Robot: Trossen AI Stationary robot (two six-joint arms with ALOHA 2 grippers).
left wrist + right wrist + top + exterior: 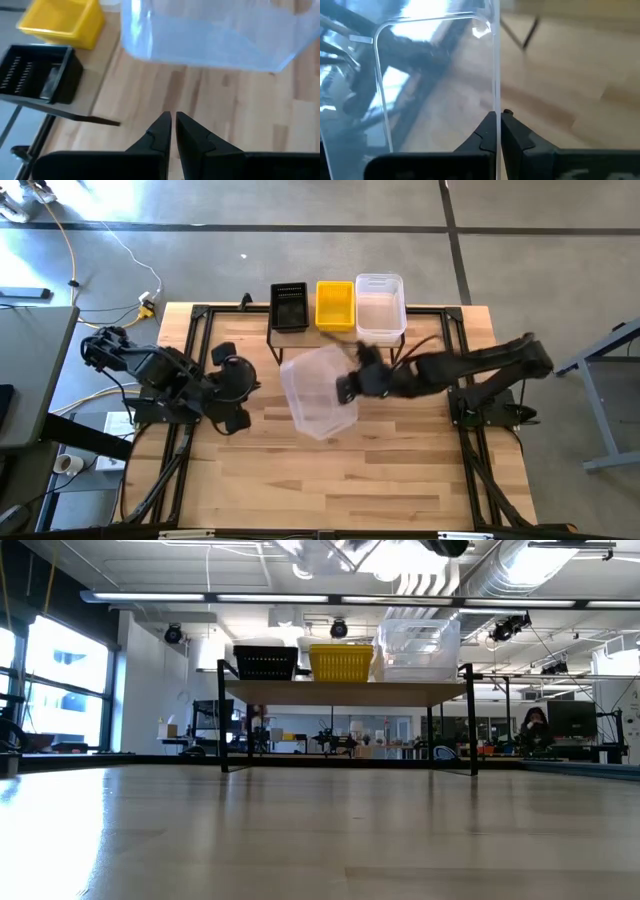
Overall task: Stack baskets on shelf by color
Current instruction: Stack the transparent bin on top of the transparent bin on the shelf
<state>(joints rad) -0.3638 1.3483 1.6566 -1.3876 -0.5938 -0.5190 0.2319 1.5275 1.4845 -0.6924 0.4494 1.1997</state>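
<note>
On the shelf (345, 332) at the table's far edge stand a black mesh basket (289, 307), a yellow basket (335, 305) and a clear basket (380, 307), side by side on their bottoms. A second clear basket (316, 392) hangs tilted above the table's middle, held by my right gripper (350, 386), which is shut on it. Only this basket's bottom edge (325, 552) shows at the top of the low view. My left gripper (173, 119) is shut and empty, to the left of the held basket. The other baskets are in view. My right gripper pinches the held clear basket's side wall at its rim (495, 85), one finger inside and one outside. It comes at the basket from the table's right side. The basket is lifted clear of the table and tilted.
Black frame rails (185, 380) run along the table's left and right sides. The tabletop's near half (330, 480) is bare wood. Beyond the table the low view shows a room with benches and a person (533, 725) seated far off.
</note>
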